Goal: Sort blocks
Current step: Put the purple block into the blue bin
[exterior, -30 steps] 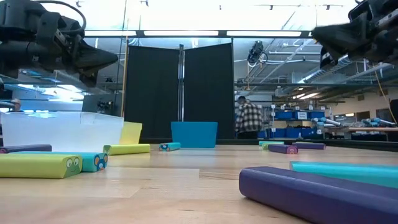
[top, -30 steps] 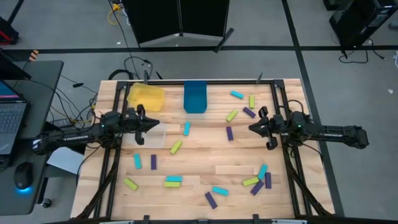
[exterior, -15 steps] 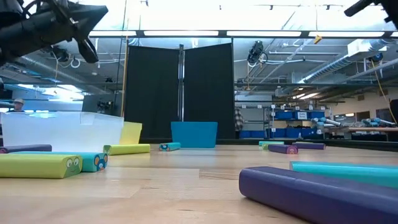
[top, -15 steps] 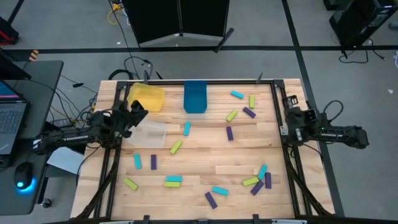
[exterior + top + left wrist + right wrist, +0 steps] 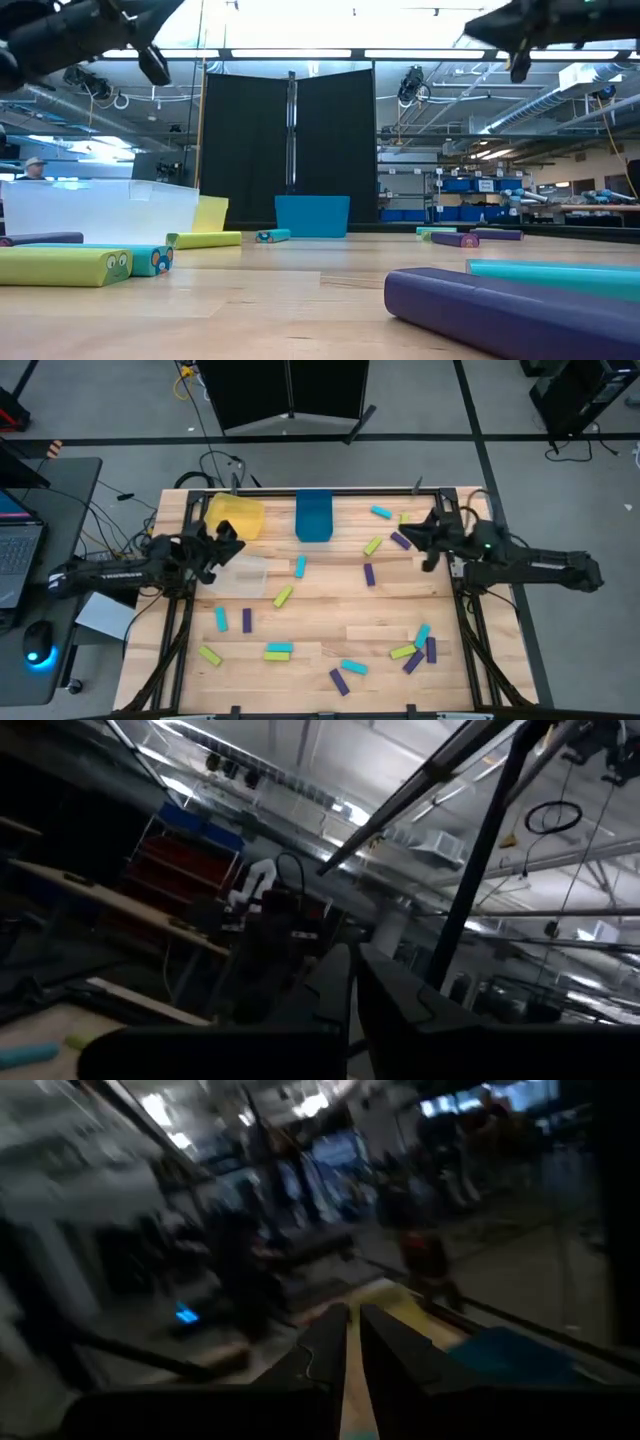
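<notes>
My left claw [image 5: 232, 546]: fingers closed on nothing, raised near the table's left edge, just beside the clear plastic bin [image 5: 243, 576].
My right claw [image 5: 420, 532]: fingers nearly together, empty, raised over the table's far right part, near a dark purple bar [image 5: 400, 541].
Blocks: small flat bars in lime, teal and dark purple [image 5: 279, 652], scattered across the pale wooden table [image 5: 320, 610]; none sits in the yellow bin [image 5: 235, 516] or blue bin [image 5: 314, 515] that I can see.
Handling, my guess: light, stiff, smooth-faced; I would pinch one across its narrow width at mid-length.
Hard to make out: both my wrist cameras point off into the room; the bins' insides are unclear.
</notes>
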You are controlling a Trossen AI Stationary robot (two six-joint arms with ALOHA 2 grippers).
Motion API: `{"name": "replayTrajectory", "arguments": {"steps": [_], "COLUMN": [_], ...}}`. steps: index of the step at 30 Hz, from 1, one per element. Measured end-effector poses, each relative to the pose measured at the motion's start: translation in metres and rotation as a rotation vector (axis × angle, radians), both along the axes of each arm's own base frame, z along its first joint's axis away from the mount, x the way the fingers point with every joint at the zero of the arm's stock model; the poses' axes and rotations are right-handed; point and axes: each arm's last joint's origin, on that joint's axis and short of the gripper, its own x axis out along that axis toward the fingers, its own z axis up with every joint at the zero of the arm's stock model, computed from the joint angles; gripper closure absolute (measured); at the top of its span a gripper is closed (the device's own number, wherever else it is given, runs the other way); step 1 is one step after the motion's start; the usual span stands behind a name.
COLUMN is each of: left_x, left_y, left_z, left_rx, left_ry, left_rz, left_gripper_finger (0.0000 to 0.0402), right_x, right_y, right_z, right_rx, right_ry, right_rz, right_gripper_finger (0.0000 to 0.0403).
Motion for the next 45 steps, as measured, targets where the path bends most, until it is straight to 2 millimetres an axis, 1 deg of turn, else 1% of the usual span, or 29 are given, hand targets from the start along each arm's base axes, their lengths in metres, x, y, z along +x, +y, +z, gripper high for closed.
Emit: {"name": "replayTrajectory", "arguments": {"steps": [4,8,13,17,22,29,33,37,41,45], "left_x": [0.012,0.021,0.032,0.037,0.038,0.038,0.038,0.038,0.038,0.038], "left_y": [0.004,0.007,0.009,0.01,0.01,0.011,0.01,0.01,0.01,0.009], "left_z": [-0.005,-0.014,-0.025,-0.029,-0.028,-0.028,-0.028,-0.028,-0.028,-0.026], "left_rx": [-0.031,-0.056,-0.073,-0.094,-0.09,-0.132,-0.106,-0.07,-0.063,-0.041], "left_ry": [0.074,0.143,0.231,0.245,0.225,0.217,0.222,0.225,0.225,0.209], "left_rz": [0.044,0.073,0.075,0.067,0.051,0.078,0.053,0.056,0.058,0.065], "left_gripper_finger": [0.0371,0.0371,0.0371,0.0371,0.0371,0.0371,0.0371,0.0371,0.0371,0.0371], "right_x": [0.016,0.03,0.046,0.059,0.073,0.079,0.083,0.09,0.103,0.116], "right_y": [-0.003,-0.006,-0.007,-0.002,0.01,0.023,0.031,0.036,0.041,0.043], "right_z": [-0.007,-0.029,-0.059,-0.078,-0.096,-0.105,-0.106,-0.108,-0.106,-0.102], "right_rx": [0.02,0.103,0.279,0.428,0.46,0.464,0.473,0.491,0.484,0.481], "right_ry": [0.087,0.258,0.437,0.517,0.584,0.558,0.594,0.669,0.687,0.698], "right_rz": [-0.001,-0.005,-0.005,0.049,0.026,-0.132,-0.181,-0.21,-0.202,-0.202], "right_gripper_finger": [0.0357,0.0357,0.0357,0.0357,0.0363,0.0375,0.0375,0.0372,0.035,0.0303]}}
